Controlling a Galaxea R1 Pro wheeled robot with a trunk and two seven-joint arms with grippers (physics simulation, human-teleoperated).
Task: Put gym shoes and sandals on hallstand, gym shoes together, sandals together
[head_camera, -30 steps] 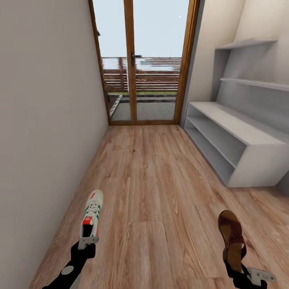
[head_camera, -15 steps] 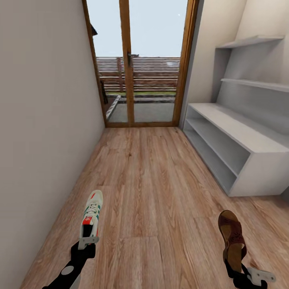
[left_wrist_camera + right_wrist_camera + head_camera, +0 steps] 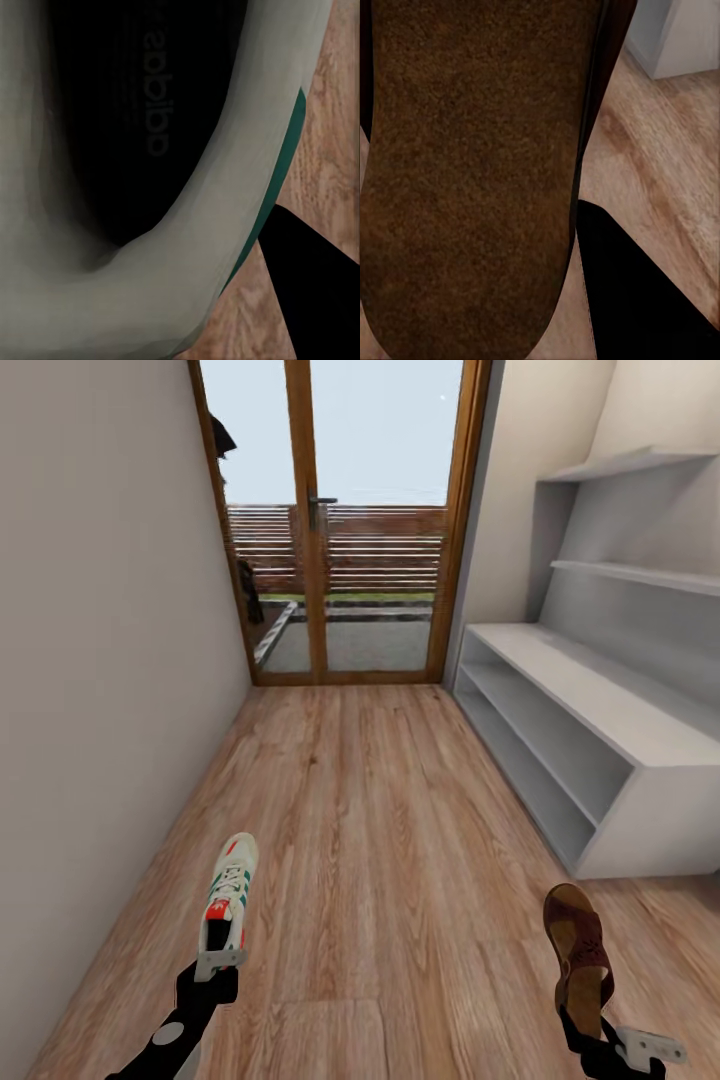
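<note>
Head view, landmark: the hallstand (image 3: 600, 750), a low pale-grey unit with two open shelf levels, stands against the wall on the robot's right; floating wall shelves (image 3: 625, 520) hang above it.
Head view, floor: the corridor floor (image 3: 370, 810) of wood planks runs from the hallstand's foot to a glazed wooden door (image 3: 335, 530) beyond the hallstand's far end.
Head view, left pincer (image 3: 218, 963): pinching the heel of a gym shoe (image 3: 230, 890), which is held above the floor, well apart from the hallstand, across the corridor near the opposite wall, toe pointing toward the door.
Head view, right pincer (image 3: 598, 1032): gripping the heel end of a sandal (image 3: 578, 945), held above the floor near the hallstand's near end, toe pointing forward.
Left wrist view: the gym shoe (image 3: 187, 247) shows close up, its dark insole and green side stripe visible, with plank floor (image 3: 330, 150) beside it; a dark finger (image 3: 315, 300) lies against the shoe's side.
Right wrist view: the sandal's (image 3: 472, 165) brown footbed shows close up; a dark finger (image 3: 622, 292) sits along its edge, and a corner of the hallstand (image 3: 675, 34) stands on the floor past the sandal.
</note>
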